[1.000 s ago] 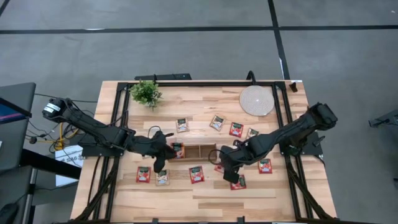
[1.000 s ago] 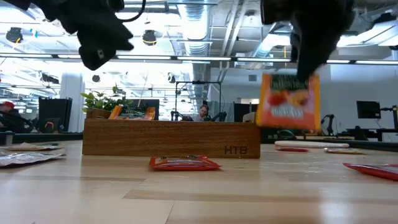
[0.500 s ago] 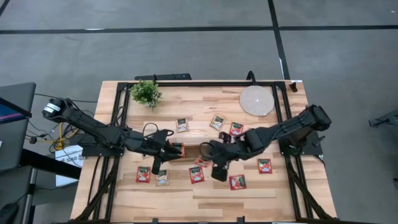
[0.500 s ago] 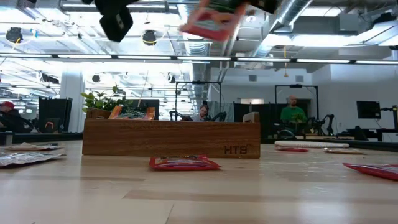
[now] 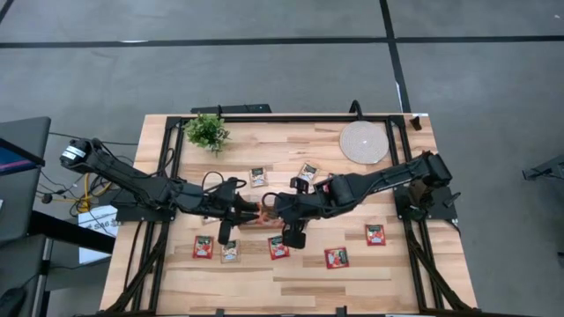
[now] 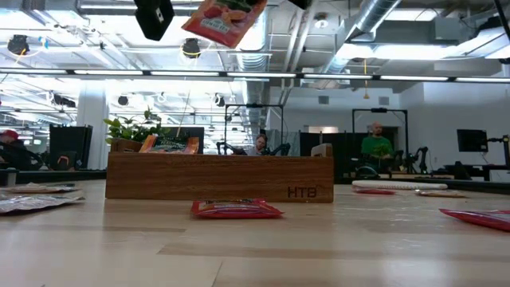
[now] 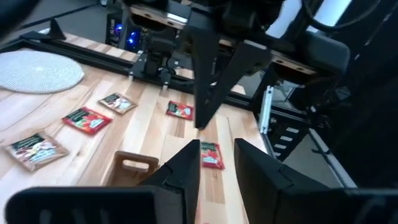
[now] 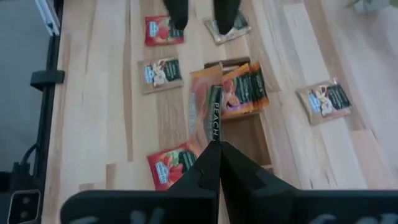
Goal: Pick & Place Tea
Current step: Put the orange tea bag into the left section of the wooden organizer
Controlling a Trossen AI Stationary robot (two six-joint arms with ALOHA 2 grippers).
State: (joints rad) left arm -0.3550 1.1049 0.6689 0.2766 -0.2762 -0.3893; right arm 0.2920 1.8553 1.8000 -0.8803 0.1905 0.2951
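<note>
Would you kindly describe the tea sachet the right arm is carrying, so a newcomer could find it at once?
Start at the long wooden tray in the middle of the table. Above its middle hangs the right claw, shut on an orange-red sachet marked PEACH. It is the only sachet in the air; the others lie flat on the table or sit in the tray.

A pale wooden bench (image 5: 300,286) with a black frame along its edges carries everything here. Near the far left corner stands a small green plant (image 5: 207,132); near the far right corner lies a round woven mat (image 5: 363,143). A long wooden tray (image 6: 219,177) sits across the middle. Tea sachets lie flat and scattered: four beyond the tray (image 5: 257,177) (image 5: 307,173), and a row on the near side (image 5: 203,246) (image 5: 231,252) (image 5: 278,247) (image 5: 336,257) (image 5: 375,234).
</note>
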